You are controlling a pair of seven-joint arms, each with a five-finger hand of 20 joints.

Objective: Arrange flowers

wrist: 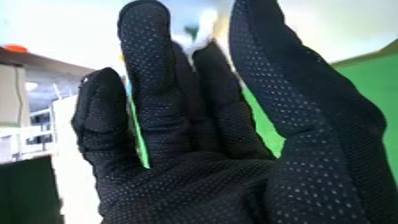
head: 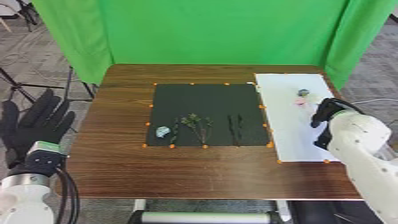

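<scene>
My right hand is over the white sheet, beside a flower with a small bluish head and pink part. In the right wrist view, the right hand has its fingers and thumb apart and relaxed; a blurred pale and green thing lies beyond the fingertips. The black mat carries a blue-white flower, a leafy green sprig and dark thin stems. Off the table's left side, my left hand is open with straight fingers.
Small orange markers line the mat and the sheet on the brown wooden table. A green curtain hangs behind the table. Dark stand legs are at the back left.
</scene>
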